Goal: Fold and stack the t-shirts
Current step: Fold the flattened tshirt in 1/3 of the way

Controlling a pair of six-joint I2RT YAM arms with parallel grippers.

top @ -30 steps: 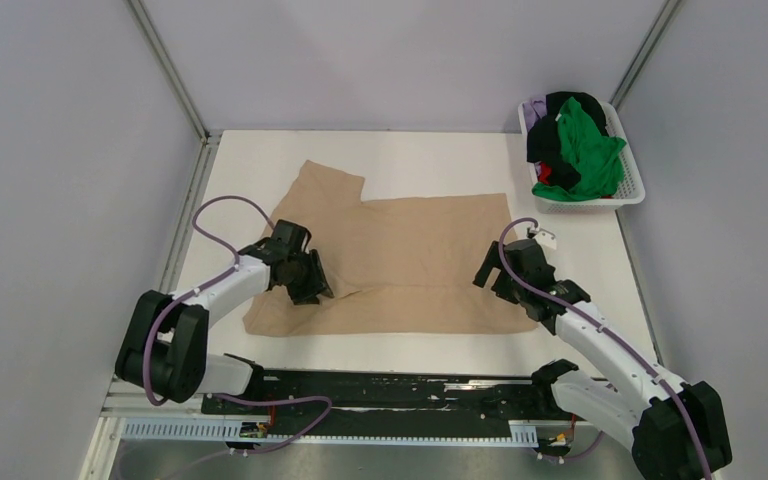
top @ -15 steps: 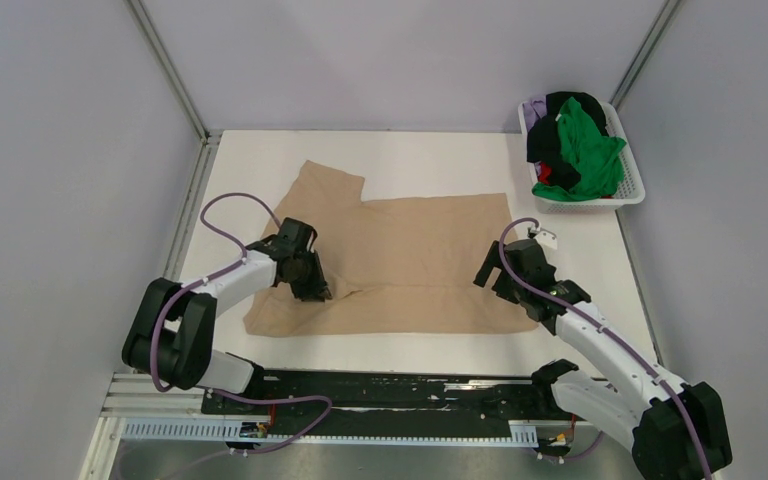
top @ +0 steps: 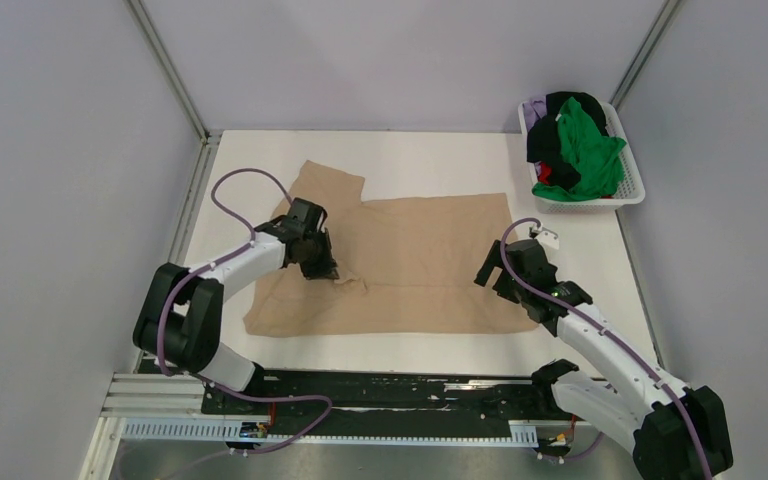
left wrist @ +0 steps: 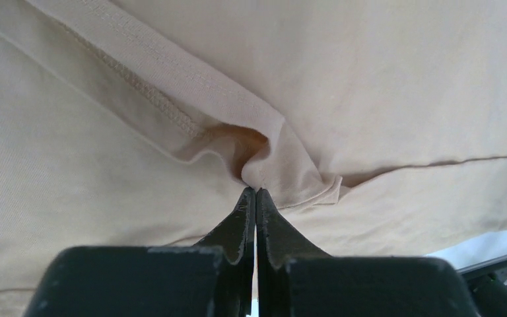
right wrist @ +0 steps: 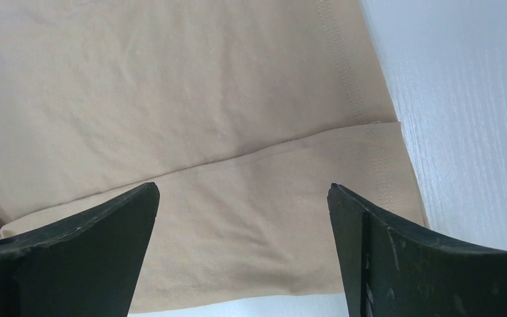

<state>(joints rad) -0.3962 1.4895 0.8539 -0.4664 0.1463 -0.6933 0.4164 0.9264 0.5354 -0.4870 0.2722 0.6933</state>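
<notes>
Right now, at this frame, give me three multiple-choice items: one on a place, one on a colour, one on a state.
1. Where on the table does the white basket stand?
A. near left corner
B. far right corner
C. between the two arms

2. What colour is the t-shirt spread flat on the table?
A. tan-beige
B. green
C. red

3. How is the left gripper?
A. wide open above the cloth
B. shut on bare table
C. shut on a pinched ridge of the spread t-shirt

Key: 1 B, the top view shows the basket at the far right corner. 2 A, the top view and both wrist views show beige cloth. 3 C, the left wrist view shows the fingers together with cloth bunched at their tips.
</notes>
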